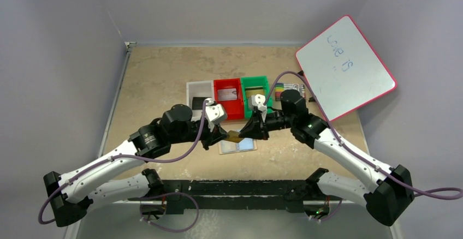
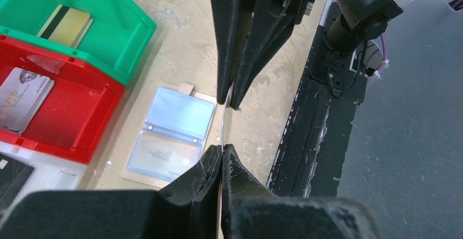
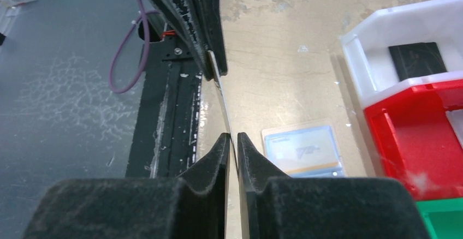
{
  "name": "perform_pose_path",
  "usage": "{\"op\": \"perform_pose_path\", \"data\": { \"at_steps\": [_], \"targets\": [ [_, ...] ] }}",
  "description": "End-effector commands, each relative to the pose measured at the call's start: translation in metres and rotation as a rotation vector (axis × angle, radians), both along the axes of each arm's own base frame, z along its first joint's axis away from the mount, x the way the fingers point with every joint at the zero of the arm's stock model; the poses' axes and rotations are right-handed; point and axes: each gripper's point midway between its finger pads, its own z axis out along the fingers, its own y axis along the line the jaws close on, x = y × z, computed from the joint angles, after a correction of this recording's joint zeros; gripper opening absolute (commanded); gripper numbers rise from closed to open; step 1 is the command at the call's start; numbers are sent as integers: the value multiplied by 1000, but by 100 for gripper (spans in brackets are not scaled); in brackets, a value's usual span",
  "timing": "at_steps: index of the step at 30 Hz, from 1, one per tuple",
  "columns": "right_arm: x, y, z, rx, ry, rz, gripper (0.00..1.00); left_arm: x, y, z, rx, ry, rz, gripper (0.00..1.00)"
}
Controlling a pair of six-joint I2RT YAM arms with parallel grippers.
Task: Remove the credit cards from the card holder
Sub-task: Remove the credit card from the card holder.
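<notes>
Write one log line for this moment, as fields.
left gripper: shut on card | right gripper: shut on card | card holder: open, flat on table

Plain grey walls (image 1: 65, 31) enclose a beige, marbled tabletop (image 1: 164, 70) on three sides, evenly lit.

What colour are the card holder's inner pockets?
Light blue pockets, clearest in the left wrist view.

White bin (image 1: 199, 83), red bin (image 1: 227, 80), green bin (image 1: 255, 78) touching in 1 row; whiteboard (image 1: 344, 67) at right.
</notes>
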Motion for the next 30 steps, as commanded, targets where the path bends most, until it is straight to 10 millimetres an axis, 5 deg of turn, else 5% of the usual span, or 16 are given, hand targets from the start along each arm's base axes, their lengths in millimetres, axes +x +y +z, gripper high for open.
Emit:
{"op": "perform_pose_path", "data": {
  "at_steps": [1, 3, 5, 15, 21, 30],
  "targets": [
    [16, 3, 33, 65, -137, -54, 21, -3, -9, 4, -25, -1, -51, 0],
    [19, 1, 38, 85, -173, -72, 40, -5, -11, 2, -25, 10, -62, 0],
    [16, 0, 43, 99, -216, -52, 46, -5, -12, 0, -20, 14, -61, 0],
    [5, 4, 39, 76, -196, 55, 50, 0, -8, 7, -36, -24, -33, 0],
    [6, 12, 26, 61, -114, 81, 38, 5, -4, 5, -23, -32, -2, 0],
    [0, 13, 31, 64, -137, 133, 4, 8, -4, 2, -16, -35, 12, 0]
  ]
}}
